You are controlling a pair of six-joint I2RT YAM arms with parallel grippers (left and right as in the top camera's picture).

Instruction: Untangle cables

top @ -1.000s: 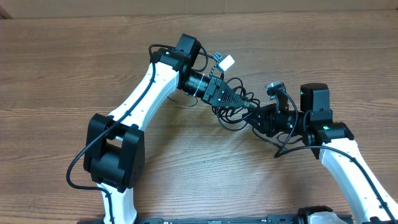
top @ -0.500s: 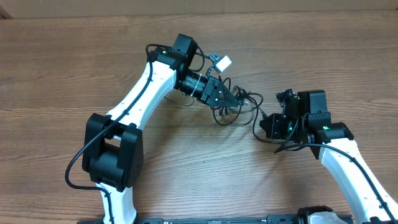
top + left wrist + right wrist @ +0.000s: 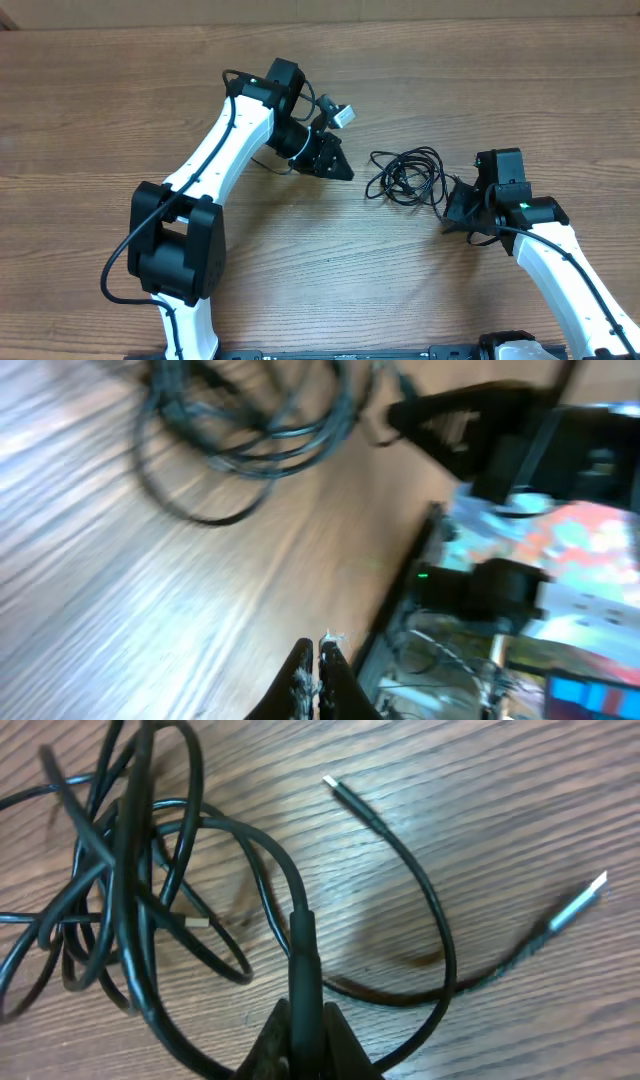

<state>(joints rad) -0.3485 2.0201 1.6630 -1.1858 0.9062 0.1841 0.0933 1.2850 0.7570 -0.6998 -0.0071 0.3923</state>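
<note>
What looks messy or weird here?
The cables lie in a knotted heap of crossing loops on the table, between the two arms. One strand is pinched in the right gripper. The left gripper is shut on nothing. Nothing looks broken.

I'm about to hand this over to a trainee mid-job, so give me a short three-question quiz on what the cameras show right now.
1. True or false: the left gripper is holding the cables.
2. What are the jaws of the right gripper shut on? A) nothing B) a strand of the cables C) a silver plug tip
3. In the right wrist view, how many plug tips lie free on the table?

Key:
1. False. Its jaws are shut on nothing, and it is apart from the pile.
2. B.
3. Two: one plug tip near the top middle, another at the right edge.
</note>
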